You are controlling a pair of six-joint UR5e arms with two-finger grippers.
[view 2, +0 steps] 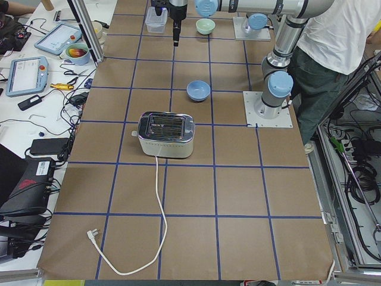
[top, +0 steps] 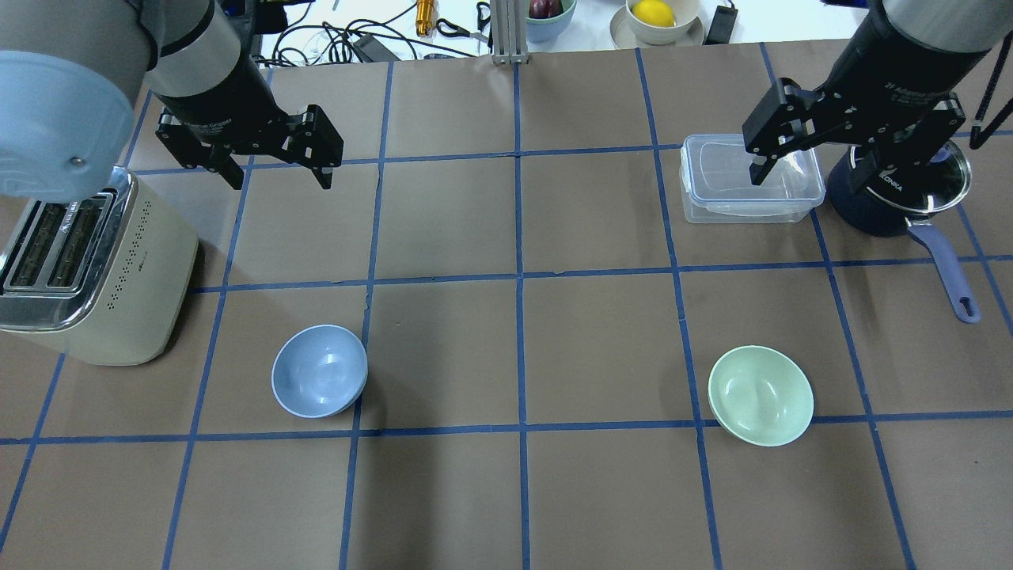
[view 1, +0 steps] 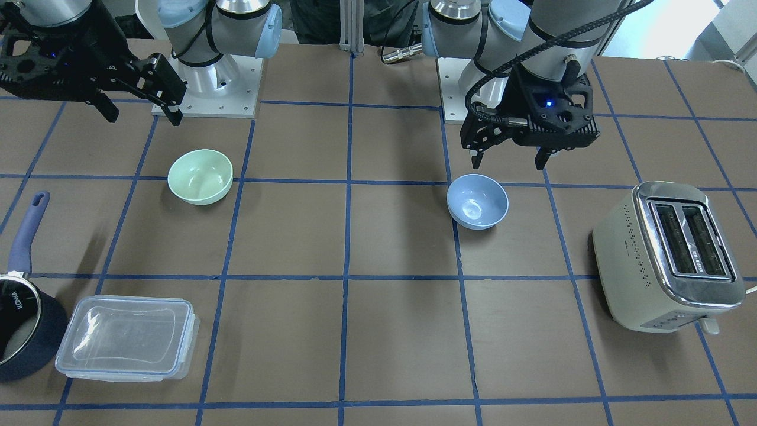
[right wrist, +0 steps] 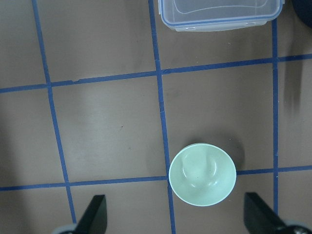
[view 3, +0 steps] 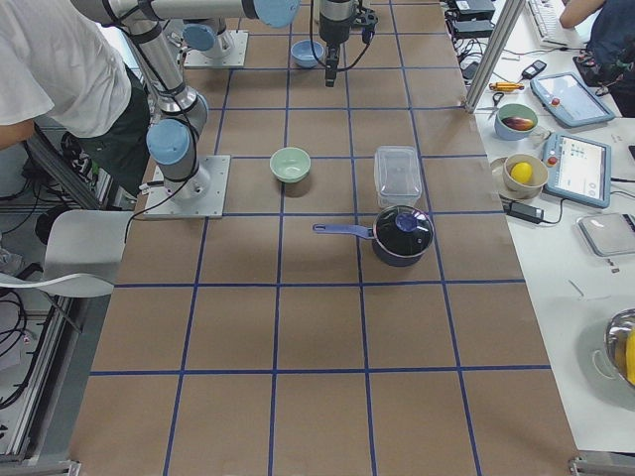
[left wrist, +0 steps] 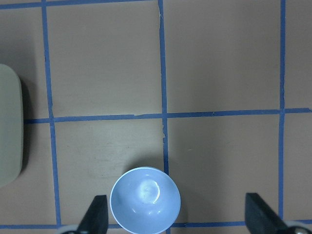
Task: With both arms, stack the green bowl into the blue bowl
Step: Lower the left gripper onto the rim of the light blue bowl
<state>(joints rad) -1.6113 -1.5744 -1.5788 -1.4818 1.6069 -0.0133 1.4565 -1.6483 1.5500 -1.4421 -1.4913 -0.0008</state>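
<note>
Brown table [top: 443,222] ruled into squares by blue tape, seen from above, items listed from left to right; at the far left stands a cream toaster [top: 95,269] with two slots facing up; over the table beside it hangs the left gripper [top: 281,180], released, its two black fingers spread wide and holding nothing; nearer the robot sits the blue bowl [top: 320,381], upright and empty, close to the toaster but not touching it, its rim at a vertical tape line; in the left wrist view this bowl [left wrist: 145,200] lies low in the frame between the two fingertips, well below them; on the right half, well apart from the blue bowl, sits the green bowl [top: 760,395], upright and empty, resting across a horizontal tape line; farther from the robot lies a clear lidded plastic box [top: 712,198]; above its right end hangs the right gripper [top: 817,172], likewise released and empty, fingers wide apart; just beside the box stands a dark saucepan [top: 863,214], its handle pointing toward the robot.
</note>
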